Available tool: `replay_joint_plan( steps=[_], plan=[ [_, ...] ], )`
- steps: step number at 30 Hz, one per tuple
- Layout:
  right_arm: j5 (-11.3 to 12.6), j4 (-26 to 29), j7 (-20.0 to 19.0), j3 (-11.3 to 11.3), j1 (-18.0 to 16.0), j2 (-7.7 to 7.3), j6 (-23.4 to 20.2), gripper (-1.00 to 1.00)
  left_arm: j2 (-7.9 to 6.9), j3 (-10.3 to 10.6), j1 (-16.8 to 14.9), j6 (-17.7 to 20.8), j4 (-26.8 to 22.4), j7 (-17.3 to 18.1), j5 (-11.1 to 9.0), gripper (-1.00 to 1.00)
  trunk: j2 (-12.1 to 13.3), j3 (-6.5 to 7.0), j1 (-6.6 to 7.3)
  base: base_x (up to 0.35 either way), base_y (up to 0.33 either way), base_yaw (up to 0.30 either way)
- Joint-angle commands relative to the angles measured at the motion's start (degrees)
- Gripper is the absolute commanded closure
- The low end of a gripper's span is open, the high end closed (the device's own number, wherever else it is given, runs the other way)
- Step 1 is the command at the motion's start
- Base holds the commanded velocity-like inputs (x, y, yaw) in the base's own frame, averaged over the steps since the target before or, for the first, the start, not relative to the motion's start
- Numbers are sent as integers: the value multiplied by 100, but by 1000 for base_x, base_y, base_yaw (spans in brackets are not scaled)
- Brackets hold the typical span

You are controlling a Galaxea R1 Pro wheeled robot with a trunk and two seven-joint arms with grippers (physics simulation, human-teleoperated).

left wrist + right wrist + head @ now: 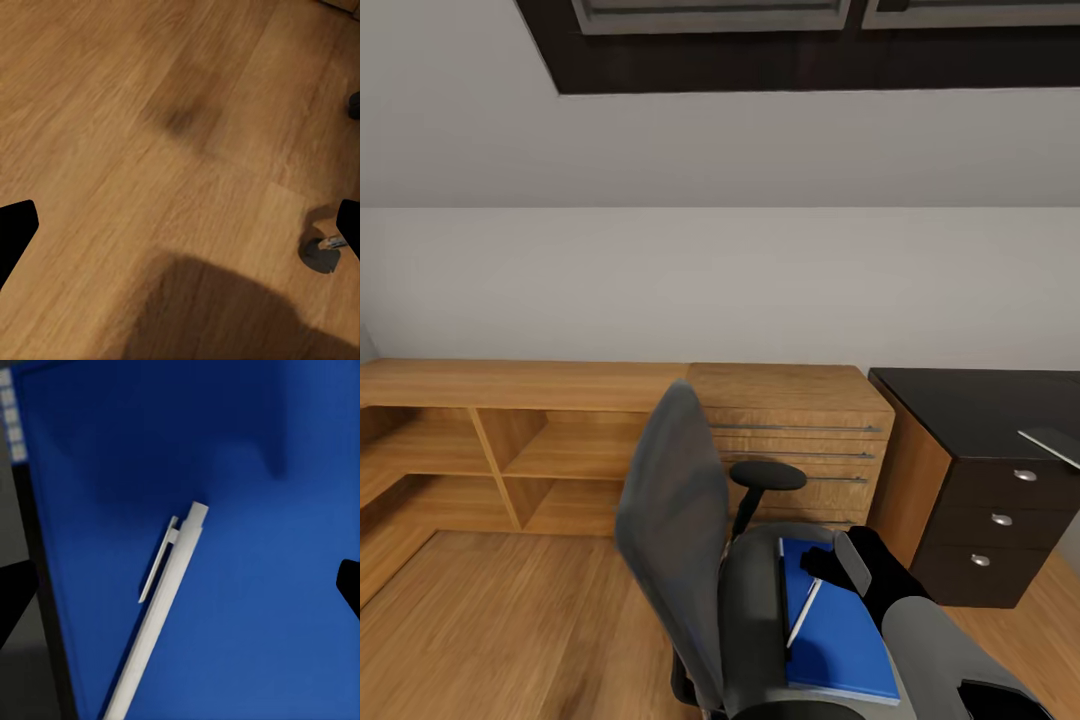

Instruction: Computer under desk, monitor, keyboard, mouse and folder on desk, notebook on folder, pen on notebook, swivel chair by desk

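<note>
**Pen lay loose on the folder, waiting for a careful pinch**

Folder (845, 640), thin and blue, lay flat on the swivel chair (690, 560) seat with the pen (803, 612) resting on it. The pen looked light, stiff and liable to roll; mid-barrel seemed the best hold. The right gripper (180, 585) hovered just above it, fingers spread wide, holding nothing. The armrest (765, 476) stood close behind. The desk (970, 400) waited to the right. The left gripper (180, 225) hung open over bare floor (112, 112).
</note>
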State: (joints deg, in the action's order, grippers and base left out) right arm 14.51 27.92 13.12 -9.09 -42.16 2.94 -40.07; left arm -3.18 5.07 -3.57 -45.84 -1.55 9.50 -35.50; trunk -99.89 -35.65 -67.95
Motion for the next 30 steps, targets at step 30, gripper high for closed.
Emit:
replay_joint_plan(
  steps=[30],
  plan=[
    [61,4,50,-32,-2,5,-10,-100,-3,46,-3,-13,3,26,-62,-100,-3,29,0,2,7,-93]
  ],
)
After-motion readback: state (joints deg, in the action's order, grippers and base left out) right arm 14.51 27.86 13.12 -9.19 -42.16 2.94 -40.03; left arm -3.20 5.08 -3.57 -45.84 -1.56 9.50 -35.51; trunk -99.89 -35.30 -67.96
